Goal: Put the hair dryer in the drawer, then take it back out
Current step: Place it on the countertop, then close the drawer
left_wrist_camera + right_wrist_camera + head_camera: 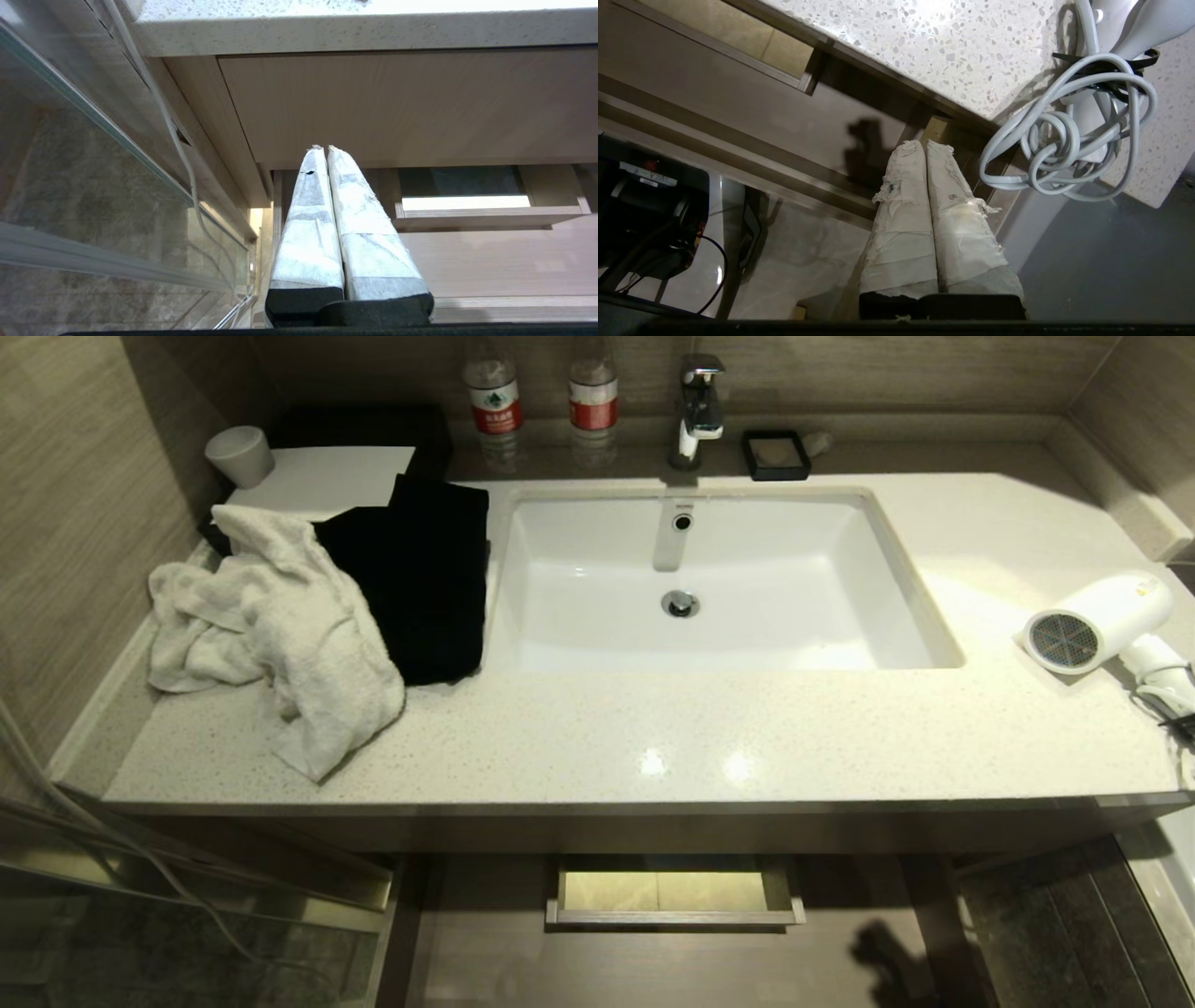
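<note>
Nearest the lens in the right wrist view, the right gripper (926, 144) shows its two tape-wrapped fingers (903, 219) pressed together with nothing between them, tips pointing up toward the centre of that frame where the counter's edge meets the dark cabinet front. Its clenched, empty state suits an arm that is holding still. The hair dryer (1097, 621) lies on its side at the far right of the head view, on the speckled countertop (653, 728), grille facing the sink (695, 583) and handle running off toward the right edge. Its coiled cord (1069, 140), bundled with a dark tie, hangs over the counter edge in the upper right of the right wrist view, close beside the fingertips but not touching them; the loose loops could snag if the dryer is lifted. At the bottom centre of the head view the drawer (674, 891) stands pulled out below the counter, its boxed cut-out showing, so the way in is already open. The left gripper (325, 148) is likewise clamped shut on nothing, parked low beside the cabinet, facing the wood panel. A white towel (271, 635) and a black cloth (420, 579) lie heaped at the left of the counter, well apart from the work.
</note>
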Motion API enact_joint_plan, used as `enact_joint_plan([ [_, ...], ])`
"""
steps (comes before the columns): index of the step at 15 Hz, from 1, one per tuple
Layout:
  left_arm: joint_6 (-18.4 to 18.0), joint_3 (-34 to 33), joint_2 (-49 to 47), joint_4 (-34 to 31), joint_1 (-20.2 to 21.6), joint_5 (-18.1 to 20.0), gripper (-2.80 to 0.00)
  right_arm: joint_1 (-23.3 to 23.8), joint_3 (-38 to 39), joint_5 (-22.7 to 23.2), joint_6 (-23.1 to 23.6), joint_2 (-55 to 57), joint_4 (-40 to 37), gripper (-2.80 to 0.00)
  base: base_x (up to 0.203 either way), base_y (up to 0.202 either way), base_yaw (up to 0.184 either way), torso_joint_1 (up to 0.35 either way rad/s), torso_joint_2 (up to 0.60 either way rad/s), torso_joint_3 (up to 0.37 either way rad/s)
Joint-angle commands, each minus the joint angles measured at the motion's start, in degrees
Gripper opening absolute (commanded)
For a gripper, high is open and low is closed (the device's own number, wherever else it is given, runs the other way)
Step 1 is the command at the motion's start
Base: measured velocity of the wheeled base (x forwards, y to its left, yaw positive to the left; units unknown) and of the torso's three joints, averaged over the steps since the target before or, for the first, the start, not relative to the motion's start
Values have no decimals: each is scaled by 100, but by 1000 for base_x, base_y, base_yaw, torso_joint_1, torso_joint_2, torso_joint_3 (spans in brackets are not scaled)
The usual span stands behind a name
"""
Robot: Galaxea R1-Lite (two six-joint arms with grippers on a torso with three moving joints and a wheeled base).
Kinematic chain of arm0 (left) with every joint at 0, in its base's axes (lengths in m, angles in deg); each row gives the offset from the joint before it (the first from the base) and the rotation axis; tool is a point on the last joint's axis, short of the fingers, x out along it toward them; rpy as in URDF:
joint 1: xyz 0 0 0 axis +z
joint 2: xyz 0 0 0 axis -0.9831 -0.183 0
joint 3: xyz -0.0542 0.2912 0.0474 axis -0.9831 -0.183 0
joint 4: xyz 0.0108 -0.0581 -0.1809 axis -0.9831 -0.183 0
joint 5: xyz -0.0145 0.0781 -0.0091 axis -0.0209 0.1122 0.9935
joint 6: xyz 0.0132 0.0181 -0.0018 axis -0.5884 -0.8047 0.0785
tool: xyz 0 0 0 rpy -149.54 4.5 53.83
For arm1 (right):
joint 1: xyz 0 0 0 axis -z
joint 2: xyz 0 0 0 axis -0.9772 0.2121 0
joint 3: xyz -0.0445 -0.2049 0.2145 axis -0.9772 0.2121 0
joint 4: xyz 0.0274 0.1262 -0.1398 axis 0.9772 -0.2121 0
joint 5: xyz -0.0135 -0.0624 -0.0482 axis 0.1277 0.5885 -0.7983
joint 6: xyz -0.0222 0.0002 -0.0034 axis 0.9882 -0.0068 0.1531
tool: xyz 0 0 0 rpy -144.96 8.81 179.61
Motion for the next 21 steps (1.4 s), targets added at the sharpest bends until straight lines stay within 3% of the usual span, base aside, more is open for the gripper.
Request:
enact_joint_plan([
  [1,0,0,8,2,0,0,-280,0,4,18,30,11,-14,-280,0,0,0,0,0,0],
  [8,0,0,9,2,0,0,-280,0,79,26,39,-77,3,-280,0,0,0,-248,62,-188],
  [21,0,0,9,2,0,0,-280,0,219,26,47,-218,30,-280,0,0,0,-251,-38,-293],
])
